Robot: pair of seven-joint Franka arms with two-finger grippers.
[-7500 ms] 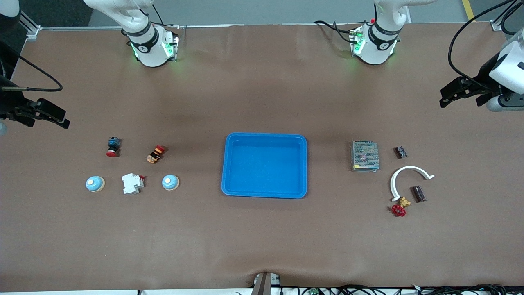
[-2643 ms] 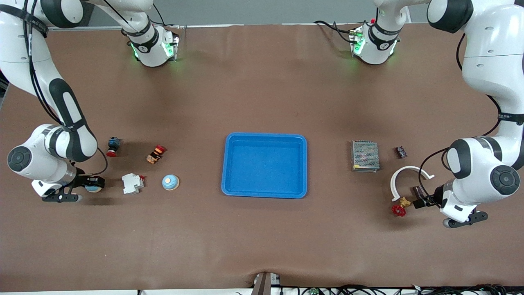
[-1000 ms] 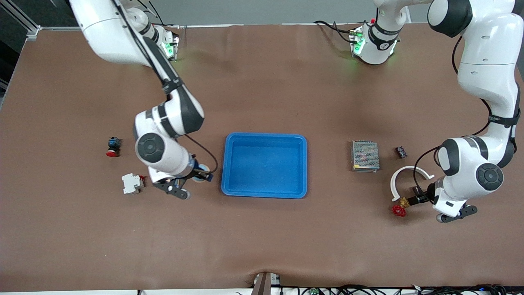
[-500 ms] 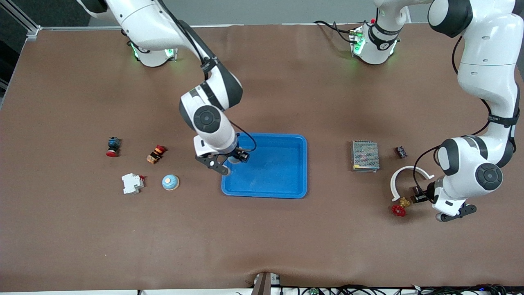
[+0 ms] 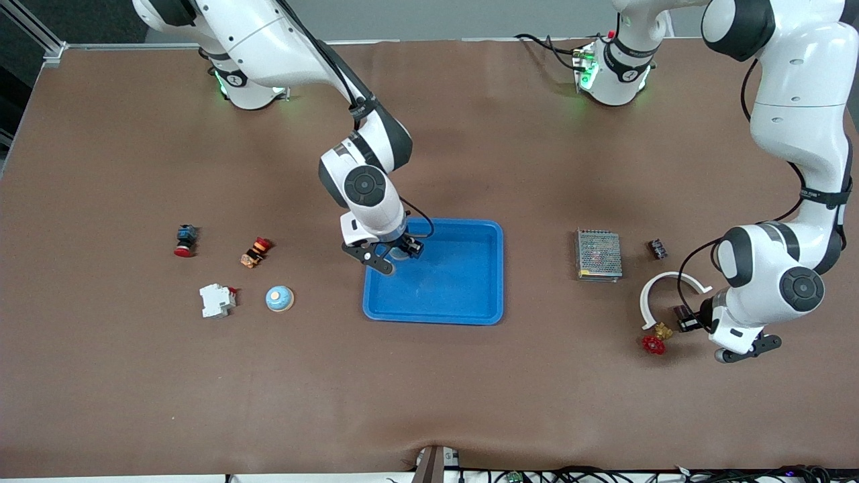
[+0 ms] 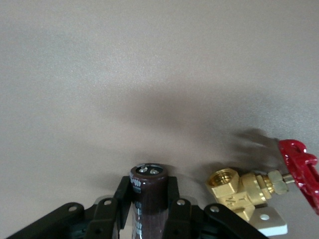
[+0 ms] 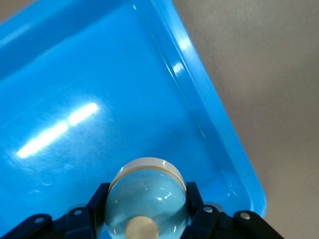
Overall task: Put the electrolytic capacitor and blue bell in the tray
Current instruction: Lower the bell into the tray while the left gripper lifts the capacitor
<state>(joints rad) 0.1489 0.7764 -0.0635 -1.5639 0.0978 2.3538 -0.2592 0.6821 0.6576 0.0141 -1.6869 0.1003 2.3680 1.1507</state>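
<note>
Right gripper (image 5: 396, 251) clamped on blue bell (image 7: 146, 199), held over tray (image 5: 470, 231) interior, near the tray corner toward the right arm's base. Tray at table centre. Left gripper (image 5: 694, 320) gripping electrolytic capacitor (image 6: 148, 196) just above table (image 5: 429, 389), toward the left arm's end, beside brass valve (image 6: 244, 186) with red handwheel. Second blue bell (image 5: 279, 298) resting on table, toward the right arm's end.

Tray (image 5: 470, 308) at table centre. Mesh box (image 5: 598, 254) toward left arm's end, valve (image 5: 655, 339) nearer the front camera. Second bell (image 5: 279, 298) beside breaker (image 5: 217, 300), toward right arm's end.
</note>
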